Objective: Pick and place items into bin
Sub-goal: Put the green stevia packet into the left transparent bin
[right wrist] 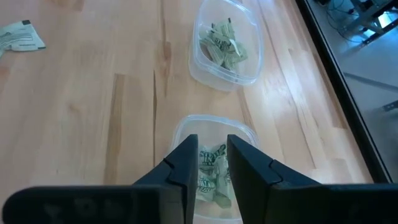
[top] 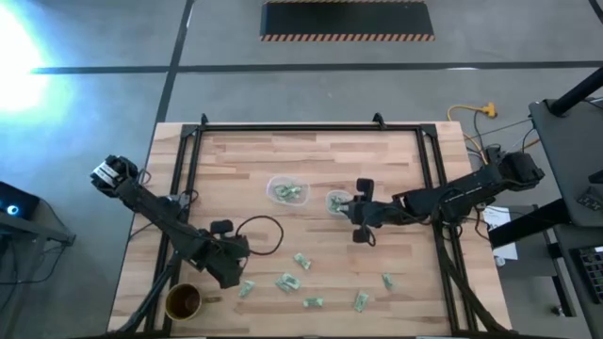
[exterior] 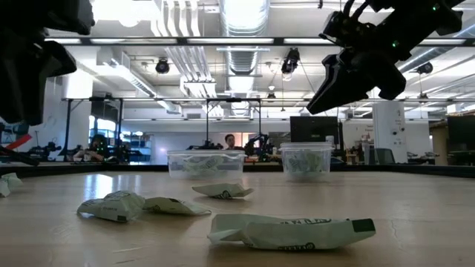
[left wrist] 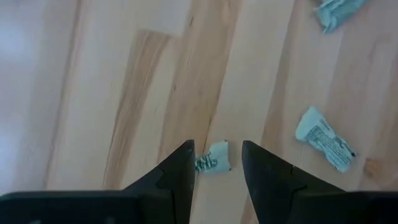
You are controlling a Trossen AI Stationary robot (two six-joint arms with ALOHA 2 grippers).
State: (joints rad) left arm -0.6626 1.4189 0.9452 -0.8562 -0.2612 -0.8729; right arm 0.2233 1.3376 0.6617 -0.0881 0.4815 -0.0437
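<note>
Several small pale green and white wrapped pieces lie flat on the wooden table near its front, among them one in the high view (top: 287,281) and one close in the low view (exterior: 289,231). My left gripper (top: 237,280) is part open well above the table, with one piece (left wrist: 212,158) on the table below showing between its fingers. My right gripper (right wrist: 212,163) is open and empty, well above a clear bin (right wrist: 186,124) that holds several pieces. It also shows high over that bin in the low view (exterior: 338,74).
A second clear bin (top: 287,193) with pieces stands left of the first bin (top: 337,202). A round brown cup (top: 184,301) sits at the front left corner. A black cable loop (top: 262,235) lies behind my left gripper. Black rails (top: 188,179) run along the table's sides.
</note>
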